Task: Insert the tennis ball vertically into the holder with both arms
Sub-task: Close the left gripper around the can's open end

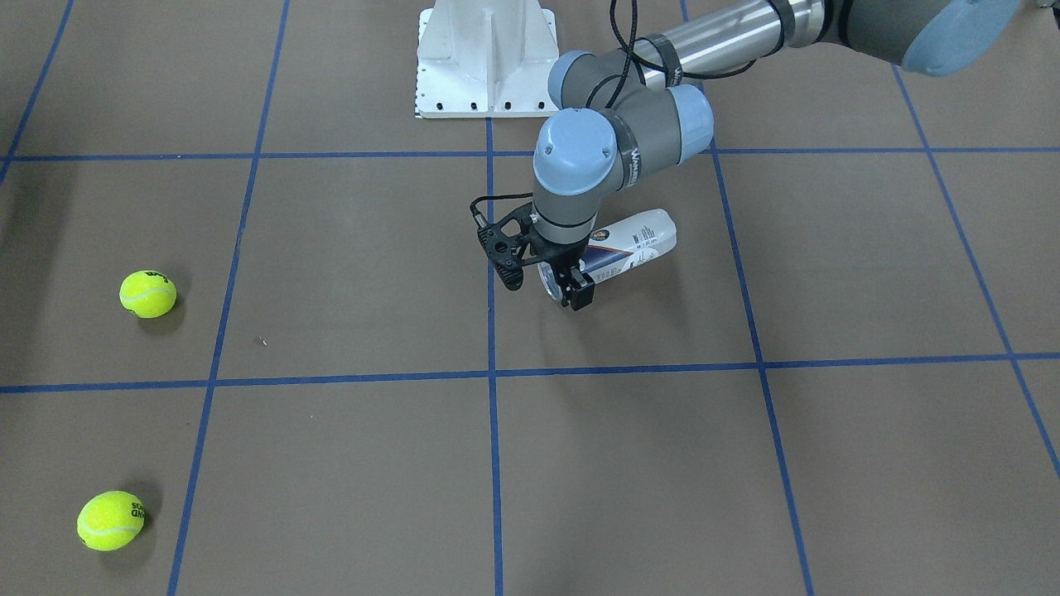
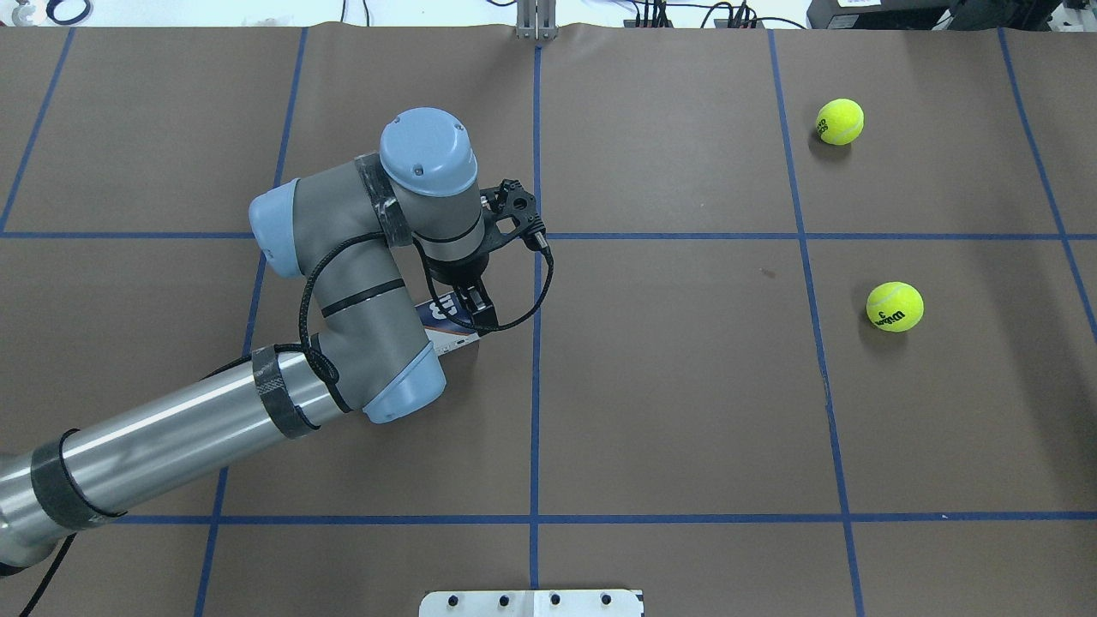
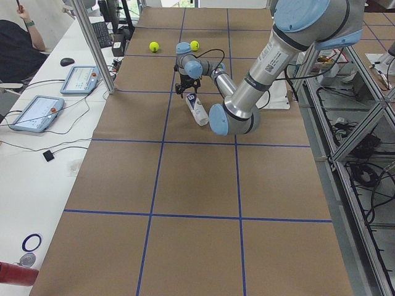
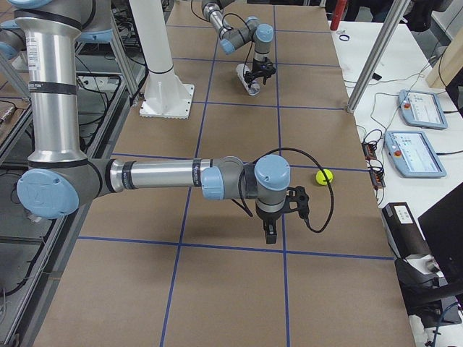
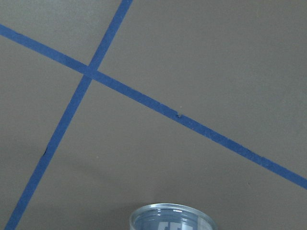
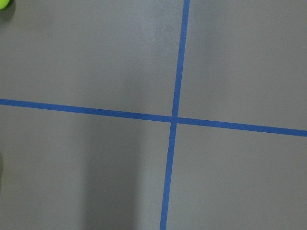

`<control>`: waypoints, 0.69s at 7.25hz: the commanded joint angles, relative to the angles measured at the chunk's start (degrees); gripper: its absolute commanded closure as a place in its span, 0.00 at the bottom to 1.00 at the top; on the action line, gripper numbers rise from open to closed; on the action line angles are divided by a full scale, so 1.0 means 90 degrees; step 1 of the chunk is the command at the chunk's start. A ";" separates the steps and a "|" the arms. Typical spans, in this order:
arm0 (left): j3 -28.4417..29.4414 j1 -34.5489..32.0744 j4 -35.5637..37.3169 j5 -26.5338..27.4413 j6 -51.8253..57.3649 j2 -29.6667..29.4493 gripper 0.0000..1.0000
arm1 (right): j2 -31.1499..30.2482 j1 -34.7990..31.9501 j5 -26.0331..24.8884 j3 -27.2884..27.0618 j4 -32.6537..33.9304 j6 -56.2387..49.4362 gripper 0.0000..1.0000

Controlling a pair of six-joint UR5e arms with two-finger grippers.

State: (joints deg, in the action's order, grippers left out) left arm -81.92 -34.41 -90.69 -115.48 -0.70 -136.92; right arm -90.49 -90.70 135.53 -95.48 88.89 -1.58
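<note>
While the holder [image 1: 633, 240] lies on its side near the centre of the table [image 1: 356, 273], well apart from the first tennis ball [image 1: 147, 294] and the second tennis ball [image 1: 111, 520], the step in hand is judged to be gripping and uprighting it. A firm hold just below the metal rim, then a slow pivot, should stand it mouth-up without rolling. The left end effector [image 1: 563, 285] straddles the holder's open end; whether its fingers pinch or merely flank the tube cannot be told. The right end effector [image 4: 269, 233] hangs over the table, its opening indiscernible.
</note>
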 commanded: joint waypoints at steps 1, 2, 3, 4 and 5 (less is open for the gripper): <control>0.0069 0.0043 -0.0021 0.0009 0.0000 0.0008 0.01 | -0.0014 0.0000 0.0010 -0.0054 -0.0004 0.0000 0.01; 0.0069 0.0053 -0.0021 0.0047 0.0000 0.0008 0.01 | -0.0014 0.0000 0.0000 -0.0035 -0.0004 0.0000 0.01; 0.0079 0.0083 -0.0030 0.0038 0.0000 0.0008 0.01 | 0.0006 0.0000 0.0000 -0.0025 -0.0013 0.0000 0.01; 0.0117 0.0121 -0.0030 0.0048 0.0000 0.0008 0.00 | 0.0016 0.0000 0.0000 0.0004 -0.0013 -0.0010 0.01; 0.0137 0.0151 -0.0030 0.0048 -0.0010 0.0008 0.01 | 0.0016 0.0000 0.0000 0.0004 -0.0013 -0.0010 0.01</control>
State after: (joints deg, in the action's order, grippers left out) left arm -80.95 -33.40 -90.95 -115.08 -0.72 -136.85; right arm -90.41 -90.70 135.53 -95.55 88.78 -1.64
